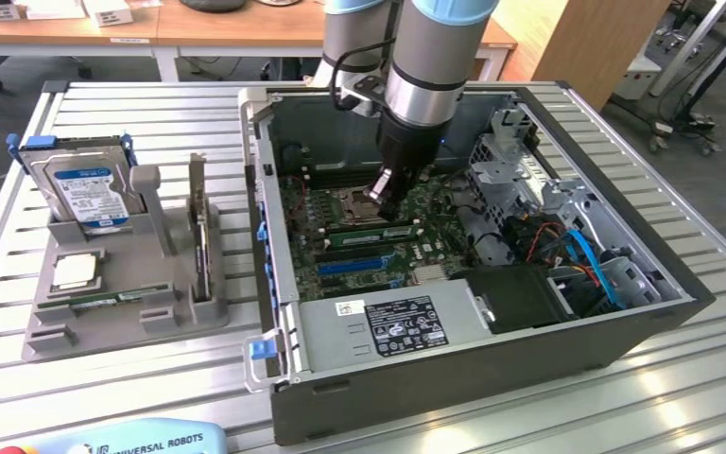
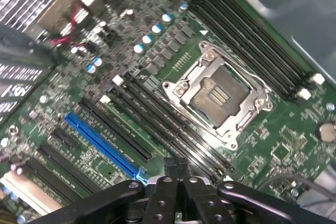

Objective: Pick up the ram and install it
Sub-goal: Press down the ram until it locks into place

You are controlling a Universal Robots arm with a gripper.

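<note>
The black two-fingered tool [image 1: 386, 206] hung inside the open grey desktop computer case [image 1: 464, 378], just above the green motherboard [image 1: 433, 203], with its jaws pressed fully together and nothing seen between them. Directly below its tip lay a long, narrow green ram stick [image 1: 366, 234] seated in the bank of black memory slots [image 2: 173, 129]. In the wrist view the closed fingers [image 2: 177, 169] stood over those slots, with the silver square processor socket [image 2: 218, 95] just beside them and the long blue expansion slot [image 2: 102, 145] near on the other side. Well apart from the tool, outside the case on the ribbed aluminium counter [image 1: 665, 416], stood a grey plastic parts holder [image 1: 117, 303]. It carried an upright silver hard drive with a blue label [image 1: 86, 189], an upright expansion card [image 1: 198, 227] and a flat square processor chip [image 1: 76, 271].
</note>
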